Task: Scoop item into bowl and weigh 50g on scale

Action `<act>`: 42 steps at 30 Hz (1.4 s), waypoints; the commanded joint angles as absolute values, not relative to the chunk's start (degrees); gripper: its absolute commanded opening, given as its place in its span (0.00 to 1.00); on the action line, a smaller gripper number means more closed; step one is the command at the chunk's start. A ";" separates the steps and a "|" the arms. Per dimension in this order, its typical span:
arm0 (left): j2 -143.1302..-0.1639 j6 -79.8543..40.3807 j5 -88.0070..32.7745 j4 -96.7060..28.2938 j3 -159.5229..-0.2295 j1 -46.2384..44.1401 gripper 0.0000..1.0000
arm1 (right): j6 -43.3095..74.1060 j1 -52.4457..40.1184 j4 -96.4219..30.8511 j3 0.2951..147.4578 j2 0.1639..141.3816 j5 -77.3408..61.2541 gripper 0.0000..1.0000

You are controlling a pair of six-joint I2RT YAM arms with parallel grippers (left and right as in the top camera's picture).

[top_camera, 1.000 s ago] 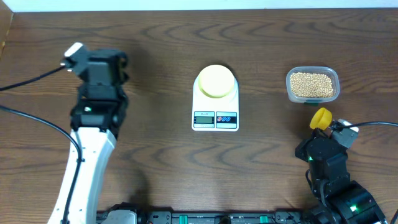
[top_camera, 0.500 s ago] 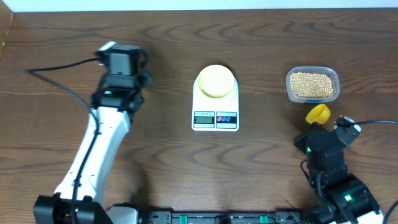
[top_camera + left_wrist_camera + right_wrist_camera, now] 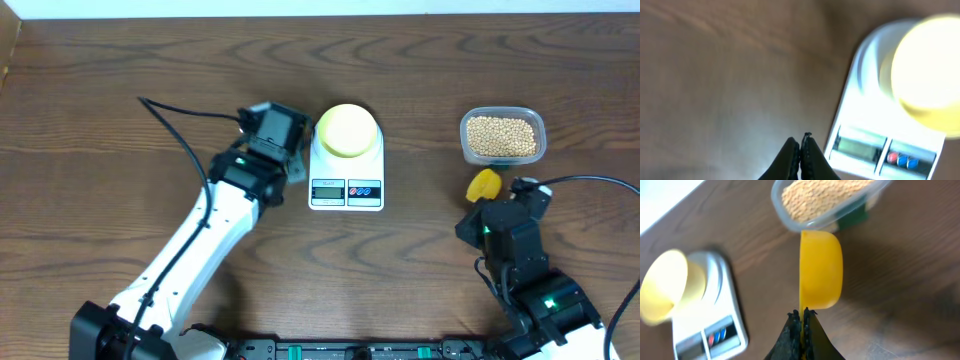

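The pale-yellow bowl [image 3: 348, 129] sits on the white scale [image 3: 346, 190] at the table's middle; both also show in the left wrist view, bowl [image 3: 930, 65] and scale [image 3: 865, 150]. The beans [image 3: 501, 136] fill a clear tub [image 3: 503, 157] at the right. My left gripper [image 3: 296, 165] is shut and empty, just left of the scale's front [image 3: 801, 142]. My right gripper [image 3: 803, 314] is shut on the handle of a bright yellow scoop [image 3: 821, 270], held just below the tub; the scoop also shows in the overhead view [image 3: 484, 184].
The tub of beans [image 3: 820, 197] lies beyond the scoop in the right wrist view, with the scale [image 3: 715, 315] and bowl [image 3: 667, 285] to its left. Cables trail from both arms across the brown wooden table [image 3: 100, 130].
My left arm has swung right from the table's far left to the scale's left side. My right gripper has moved the scoop left and up toward the tub.
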State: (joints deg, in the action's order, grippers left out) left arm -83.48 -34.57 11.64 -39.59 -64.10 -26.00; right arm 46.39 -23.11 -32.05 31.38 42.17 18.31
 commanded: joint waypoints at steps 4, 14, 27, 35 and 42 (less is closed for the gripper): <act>-83.22 -43.46 8.51 -43.88 -63.99 -32.95 0.07 | 33.17 -22.92 -32.67 32.14 40.01 8.58 0.01; -89.06 -44.47 8.12 -35.62 -63.96 -41.25 0.07 | 25.39 -22.92 -32.40 32.14 40.03 13.02 0.01; -102.08 -48.38 8.05 -28.10 -63.96 -41.28 0.07 | 23.27 -22.92 -33.63 32.14 40.03 13.41 0.01; -103.96 -48.36 4.54 -24.64 -63.96 -41.34 0.07 | 23.27 -22.92 -34.35 32.14 40.03 13.39 0.01; -104.62 -48.36 4.49 -24.47 -63.96 -41.34 0.07 | 23.27 -22.92 -35.20 32.14 40.03 13.39 0.01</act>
